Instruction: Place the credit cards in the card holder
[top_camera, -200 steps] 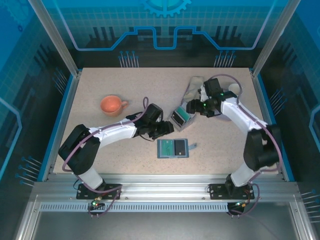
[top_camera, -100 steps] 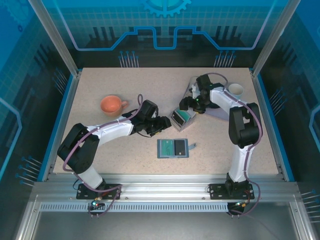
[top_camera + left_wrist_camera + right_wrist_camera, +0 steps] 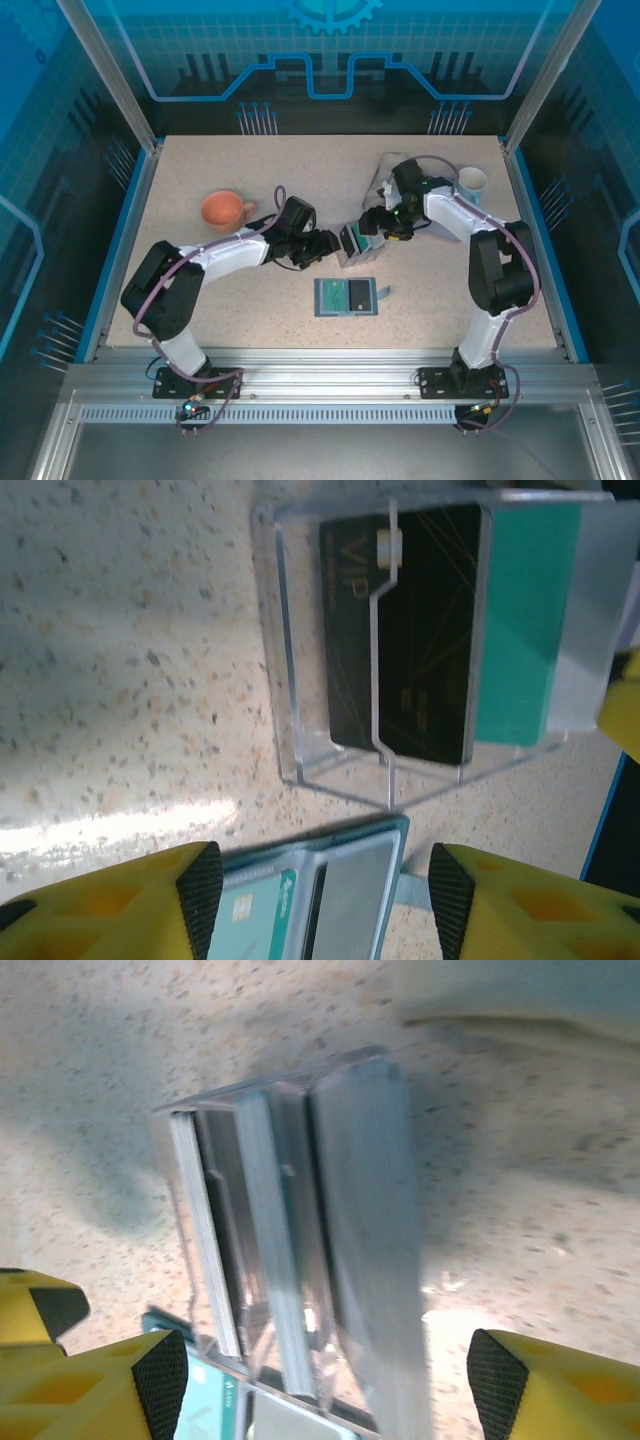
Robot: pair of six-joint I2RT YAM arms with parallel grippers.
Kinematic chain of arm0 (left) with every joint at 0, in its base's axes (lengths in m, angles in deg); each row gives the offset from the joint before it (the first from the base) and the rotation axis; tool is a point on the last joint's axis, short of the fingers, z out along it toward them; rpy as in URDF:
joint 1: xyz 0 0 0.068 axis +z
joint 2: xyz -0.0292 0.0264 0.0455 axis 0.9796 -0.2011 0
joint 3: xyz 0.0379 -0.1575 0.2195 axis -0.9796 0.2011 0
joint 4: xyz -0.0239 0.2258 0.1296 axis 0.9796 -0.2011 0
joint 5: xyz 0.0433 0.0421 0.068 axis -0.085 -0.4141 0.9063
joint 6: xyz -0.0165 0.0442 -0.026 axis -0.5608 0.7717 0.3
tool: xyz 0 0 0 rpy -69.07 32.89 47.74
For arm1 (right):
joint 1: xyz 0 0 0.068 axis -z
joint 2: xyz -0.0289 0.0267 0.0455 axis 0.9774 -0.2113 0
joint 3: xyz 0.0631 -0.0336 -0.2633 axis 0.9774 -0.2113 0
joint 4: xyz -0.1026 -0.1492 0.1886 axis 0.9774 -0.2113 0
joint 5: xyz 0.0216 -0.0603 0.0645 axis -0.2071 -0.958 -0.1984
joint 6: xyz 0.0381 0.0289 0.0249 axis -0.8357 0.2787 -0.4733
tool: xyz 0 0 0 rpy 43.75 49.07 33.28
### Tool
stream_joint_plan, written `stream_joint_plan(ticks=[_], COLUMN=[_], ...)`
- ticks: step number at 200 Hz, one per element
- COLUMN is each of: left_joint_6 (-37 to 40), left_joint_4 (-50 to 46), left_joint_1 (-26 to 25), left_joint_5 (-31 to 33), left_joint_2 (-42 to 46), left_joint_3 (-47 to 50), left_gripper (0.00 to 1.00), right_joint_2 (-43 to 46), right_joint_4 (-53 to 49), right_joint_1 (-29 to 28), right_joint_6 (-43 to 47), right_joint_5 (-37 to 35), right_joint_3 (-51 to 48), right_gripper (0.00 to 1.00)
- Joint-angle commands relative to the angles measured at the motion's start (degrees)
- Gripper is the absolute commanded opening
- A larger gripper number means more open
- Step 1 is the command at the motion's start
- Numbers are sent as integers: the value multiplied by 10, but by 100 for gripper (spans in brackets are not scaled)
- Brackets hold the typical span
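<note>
Both arms are poised, jaws spread and gripping nothing. The left gripper (image 3: 318, 877) and right gripper (image 3: 325, 1370) flank a clear plastic card box (image 3: 352, 241). The black and teal credit cards (image 3: 420, 630) stand inside it. The slate-blue card holder (image 3: 371, 298) lies open just nearer.

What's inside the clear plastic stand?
The clear stand holds a black VIP card and a teal card, side by side. Any cards stacked behind them are covered.
</note>
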Motion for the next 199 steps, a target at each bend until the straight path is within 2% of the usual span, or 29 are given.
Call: stream_joint_plan(ticks=[1,33,78,118,199], left_joint_6=[1,2,-14,-17,-22], left_joint_4=[-30,-58,-60,-61,-48], left_joint_1=[13,16,15,16,15], left_joint_5=[-18,-36,-39,-38,-37], left_joint_2=[-43,-112,-157,-175,-189], left_joint_3=[-56,-131,-161,-153,-127], left_gripper=[57,55,48,42,39], right_joint_2=[23,10,-14,-44,-85], right_joint_4=[-36,-60,-74,-87,-95], right_joint_1=[-10,-34,-73,-86,-96], right_joint_6=[24,52,76,90,101], right_joint_5=[-99,-173,-252,-279,-308], right_joint_3=[18,45,77,102,129], right_gripper=[77,75,72,68,68])
